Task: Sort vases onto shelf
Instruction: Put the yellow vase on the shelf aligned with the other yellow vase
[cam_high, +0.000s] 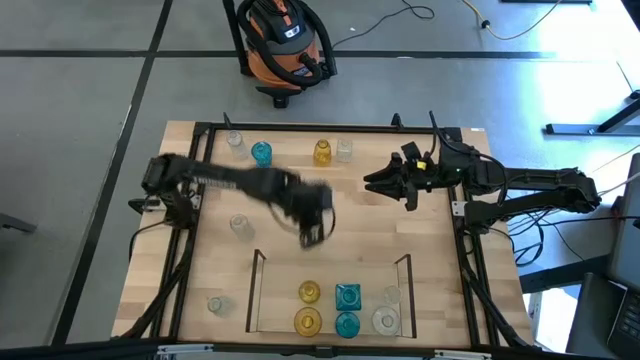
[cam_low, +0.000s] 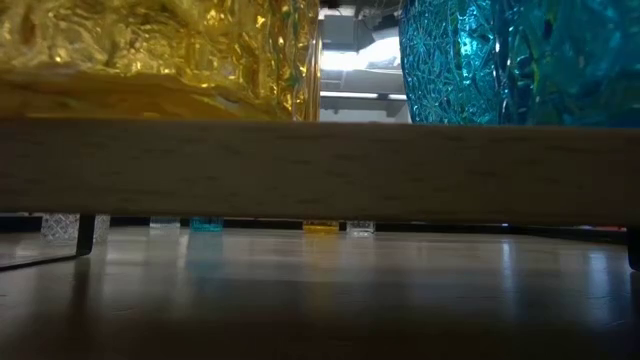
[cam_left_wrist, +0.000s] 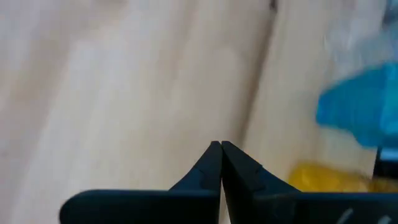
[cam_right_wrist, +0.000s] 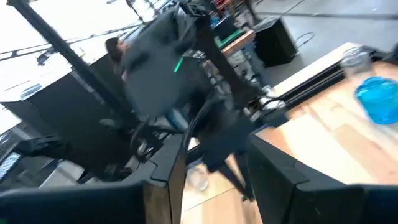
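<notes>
Several vases stand on the shelf (cam_high: 256, 290) near the table's near edge: amber (cam_high: 309, 292), teal (cam_high: 347, 295) and clear (cam_high: 385, 320) ones. The low view shows an amber vase (cam_low: 160, 50) and a teal vase (cam_low: 520, 60) resting on the shelf's wooden board. More vases stand along the far edge, among them a teal one (cam_high: 261, 152) and an amber one (cam_high: 322, 152). My left gripper (cam_high: 312, 238) is shut and empty above the table's middle, just beyond the shelf; its wrist view (cam_left_wrist: 221, 146) shows bare wood. My right gripper (cam_high: 370, 183) hovers open and empty right of centre.
Two clear vases stand alone on the table's left half, one (cam_high: 240, 225) near my left arm and one (cam_high: 217, 305) left of the shelf. A black frame (cam_high: 300, 128) borders the tabletop. An orange shop vacuum (cam_high: 283, 45) stands on the floor beyond the table.
</notes>
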